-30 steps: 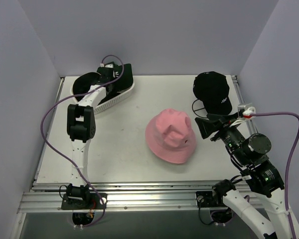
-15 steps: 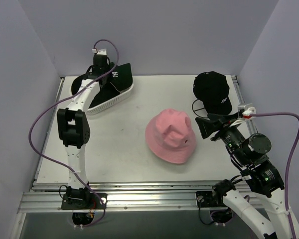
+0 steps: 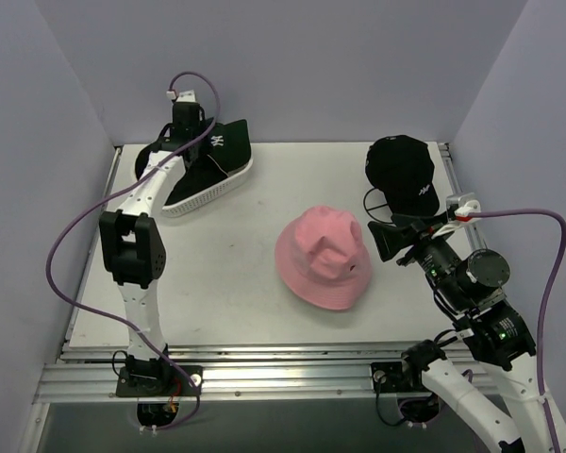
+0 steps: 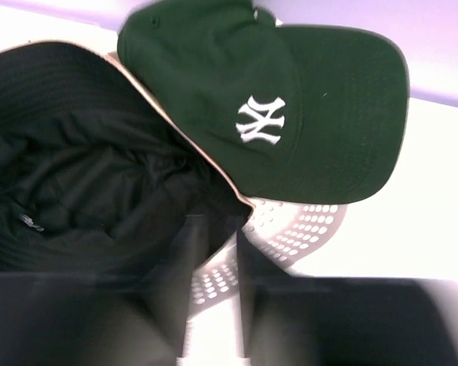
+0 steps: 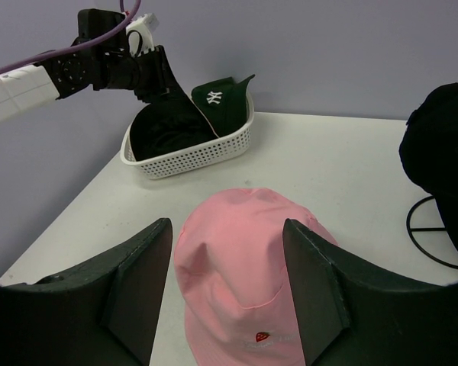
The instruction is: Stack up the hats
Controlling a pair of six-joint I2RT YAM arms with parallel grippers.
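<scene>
No stack is formed. The pink bucket hat [image 3: 323, 257] lies mid-table, the black cap [image 3: 403, 175] sits on a wire stand [image 5: 431, 229], and the dark green cap [image 4: 290, 114] and a dark-lined hat [image 4: 76, 168] overlap in the basket [image 3: 219, 189]. The right gripper [image 5: 225, 229] is open and empty. The left gripper [image 5: 156, 76] is over the basket, and its opening cannot be told.

The white table [image 3: 226, 274] carries a pink bucket hat [image 3: 323, 257], a mesh basket [image 3: 208, 196] and a wire stand [image 5: 431, 252].

Bright, even light; soft shadows; glaring table [image 4: 435, 252], blurred left end effector [image 4: 214, 252].
</scene>
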